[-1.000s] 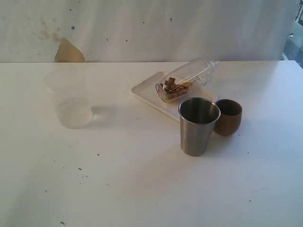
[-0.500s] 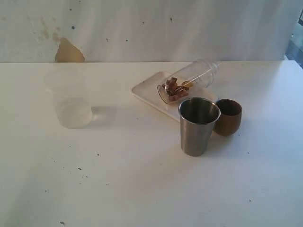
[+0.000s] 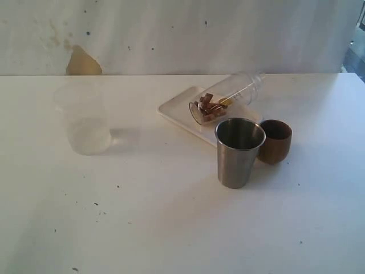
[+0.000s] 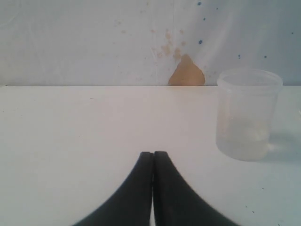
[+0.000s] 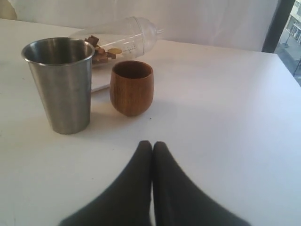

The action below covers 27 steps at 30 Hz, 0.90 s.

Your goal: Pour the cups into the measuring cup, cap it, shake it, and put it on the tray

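Measuring cup (image 3: 231, 94): lies on its side on the tray, a little right of the middle of the exterior view. Its round end points to the upper right.
Brown bits (image 3: 208, 107): small chunks inside the measuring cup, piled at its lower-left end.
Tray (image 3: 175, 110): white and flat, under the measuring cup. Its near corner is hidden behind the steel cup.
Steel cup (image 3: 239, 152): stands up straight, right of the middle, in front of the tray.
Wooden cup (image 3: 276, 141): stands up straight, close on the right of the steel cup, with a small gap between them.
Frosted cup (image 3: 84, 119): stands up on the left side, well apart from the others.
Left gripper (image 4: 153, 155): two black fingers pressed tight together, holding nothing.
Right gripper (image 5: 152, 145): fingers pressed tight together, holding nothing; the steel cup and the wooden cup stand ahead of it.
Table (image 3: 171, 228): white, with tiny dark specks.
Tan patch (image 3: 82, 63): on the wall, upper left.
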Tool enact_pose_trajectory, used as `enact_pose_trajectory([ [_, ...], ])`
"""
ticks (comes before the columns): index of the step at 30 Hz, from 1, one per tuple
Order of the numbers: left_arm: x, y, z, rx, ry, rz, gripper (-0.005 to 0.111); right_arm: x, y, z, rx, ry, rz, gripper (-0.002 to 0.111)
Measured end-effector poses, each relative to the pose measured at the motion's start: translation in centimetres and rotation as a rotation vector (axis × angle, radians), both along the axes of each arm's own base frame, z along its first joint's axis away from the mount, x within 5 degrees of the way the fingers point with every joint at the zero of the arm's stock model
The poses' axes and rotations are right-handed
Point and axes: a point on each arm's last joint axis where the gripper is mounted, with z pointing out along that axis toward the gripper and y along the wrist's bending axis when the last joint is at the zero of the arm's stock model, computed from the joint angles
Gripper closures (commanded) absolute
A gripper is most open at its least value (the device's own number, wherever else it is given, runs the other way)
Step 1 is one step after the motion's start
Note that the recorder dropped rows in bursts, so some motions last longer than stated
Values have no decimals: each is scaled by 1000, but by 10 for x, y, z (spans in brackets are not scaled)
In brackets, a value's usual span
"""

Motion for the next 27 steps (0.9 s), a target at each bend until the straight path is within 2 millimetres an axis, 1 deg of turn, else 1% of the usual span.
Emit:
enact_pose_trajectory([
  [2, 0, 0, 0, 0, 0, 0, 106, 1, 0, 4, 3, -41, 3, 108],
  [5, 0, 0, 0, 0, 0, 0, 106, 2, 1, 16, 13, -185, 14, 108],
  [10, 0, 0, 0, 0, 0, 0, 106, -3, 4, 50, 48, -565, 47, 108],
  [11, 0, 0, 0, 0, 0, 0, 106, -5, 4, 56, 72, -629, 55, 108],
  [13, 0, 0, 0, 0, 0, 0, 106, -12, 5, 69, 184, -786, 84, 108],
  [15, 0, 0, 0, 0, 0, 0, 106, -16, 3, 75, 300, -854, 93, 105],
  [17, 0, 0, 0, 0, 0, 0, 106, -15, -2, 79, 408, -825, 61, 94],
  [19, 0, 0, 0, 0, 0, 0, 106, -13, -5, 88, 481, -775, 19, 72],
  [21, 0, 0, 0, 0, 0, 0, 106, -4, -8, 96, 549, -702, -20, 52],
  [22, 0, 0, 0, 0, 0, 0, 106, 3, -8, 101, 585, -661, -37, 44],
  [24, 0, 0, 0, 0, 0, 0, 106, 19, -8, 110, 647, -583, -64, 35],
  [27, 0, 0, 0, 0, 0, 0, 106, 51, -6, 130, 717, -455, -91, 27],
])
